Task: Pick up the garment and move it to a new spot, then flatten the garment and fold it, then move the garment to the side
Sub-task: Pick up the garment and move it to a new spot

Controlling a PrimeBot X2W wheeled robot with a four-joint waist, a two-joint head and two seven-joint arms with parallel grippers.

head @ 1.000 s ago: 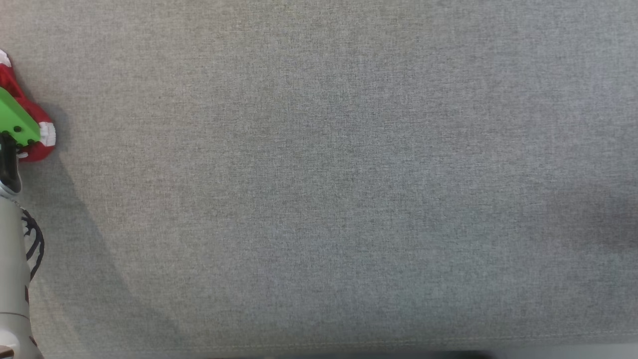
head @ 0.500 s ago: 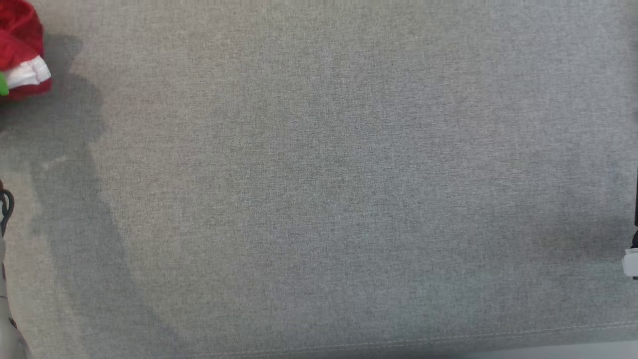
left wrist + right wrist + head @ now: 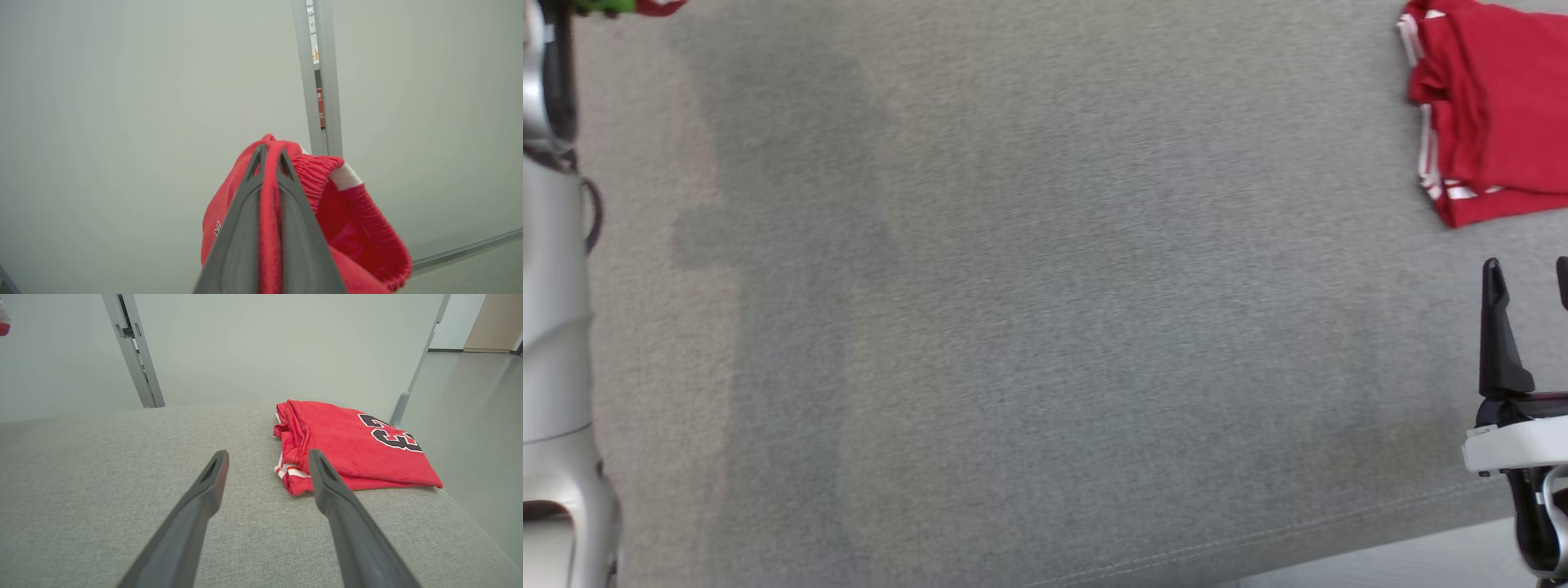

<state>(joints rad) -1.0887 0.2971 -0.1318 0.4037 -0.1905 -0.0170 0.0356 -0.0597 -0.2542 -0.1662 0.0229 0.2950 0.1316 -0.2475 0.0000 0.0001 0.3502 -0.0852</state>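
My left gripper (image 3: 270, 149) is shut on a red knitted garment (image 3: 351, 228) with a white band, which bunches around the fingers and hangs in front of a pale wall. A scrap of that red garment (image 3: 662, 5) shows at the top left of the head view, above my pale left forearm (image 3: 556, 327). My right gripper (image 3: 1527, 265) stands open at the lower right with nothing between its fingers. It hovers low over the grey cloth surface (image 3: 102, 490), its fingertips (image 3: 222, 455) pointing past the near corner of a folded red jersey (image 3: 359, 445).
The folded red jersey (image 3: 1494, 106), with white trim and black numerals, lies at the far right of the grey surface (image 3: 1045, 327). The surface's seamed front edge (image 3: 1339, 523) runs along the bottom right. Grey metal posts (image 3: 135, 355) stand behind it.
The head camera has swung, bringing the folded jersey and my right gripper into its picture. My left gripper has shut on the red garment and holds it up off the surface.
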